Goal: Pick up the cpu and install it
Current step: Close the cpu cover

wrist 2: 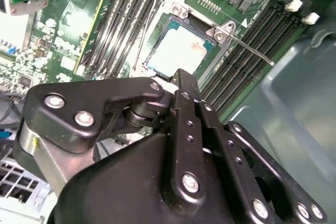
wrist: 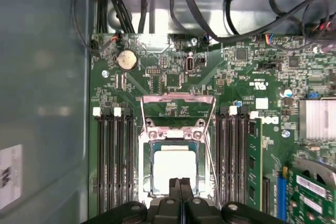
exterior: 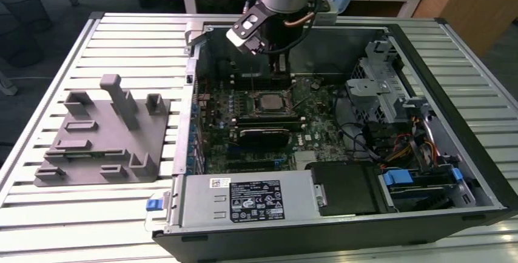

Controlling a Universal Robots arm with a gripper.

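The cpu (wrist: 173,169), a flat square chip with a silvery-white top, lies in the motherboard socket inside the open computer case (exterior: 453,45). It also shows in the second wrist view as the cpu (wrist 2: 178,51) and in the exterior view as the cpu (exterior: 265,101). The socket's metal load plate (wrist: 178,99) stands swung open, with its thin lever (wrist 2: 252,51) out to one side. My gripper (wrist: 181,186) hangs just above the chip's near edge with its black fingers pressed together and nothing between them. In the exterior view the gripper (exterior: 280,69) is inside the case, toward the far wall.
Memory slots (wrist: 113,156) flank the socket on both sides, one holding a green module (wrist: 254,161). A grey fixture block (exterior: 101,133) sits on the slatted table at the exterior view's left. The power supply (exterior: 242,199), the drive cage (exterior: 380,93) and cable bundles (exterior: 389,148) crowd the case.
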